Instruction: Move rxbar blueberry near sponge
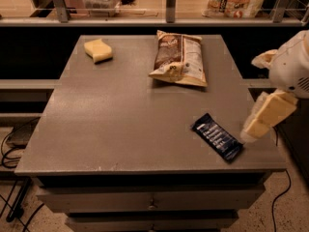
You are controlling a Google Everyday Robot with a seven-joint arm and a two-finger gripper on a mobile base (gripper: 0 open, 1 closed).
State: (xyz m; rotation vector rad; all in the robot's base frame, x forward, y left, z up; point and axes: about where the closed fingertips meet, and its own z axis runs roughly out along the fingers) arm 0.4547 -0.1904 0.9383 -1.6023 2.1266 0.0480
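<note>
Gripper at table's 3 o'clock edge, just beside rxbar blueberry. Open lane across centre toward sponge at 10 o'clock; chip bag at 12 o'clock borders it.

A single camera looks down at an angle from the near side of the bench, fairly close, facing the far shelf; the end effector sits at the view's right edge.
</note>
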